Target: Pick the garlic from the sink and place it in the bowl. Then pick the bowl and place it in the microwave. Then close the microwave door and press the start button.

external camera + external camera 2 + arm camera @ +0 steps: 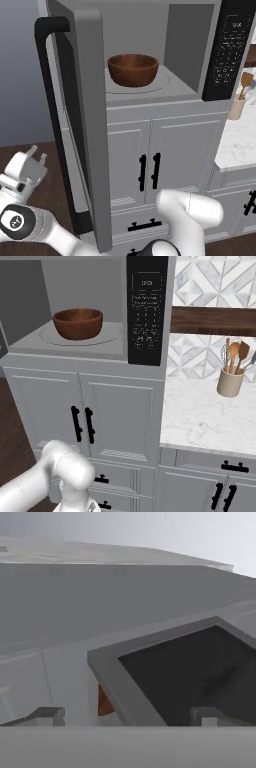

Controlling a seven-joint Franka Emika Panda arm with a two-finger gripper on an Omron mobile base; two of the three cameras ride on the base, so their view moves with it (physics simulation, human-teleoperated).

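- The wooden bowl [133, 69] sits on the turntable plate [112, 332] inside the microwave [190, 55]; its contents cannot be seen.
- The microwave door [87, 115] stands swung open, black bar handle [54, 100] outward.
- The gripper [127, 716] is low at the left, behind the door's outer side, fingers [47, 715] spread wide, holding nothing.
- The keypad panel [146, 308] is right of the cavity.
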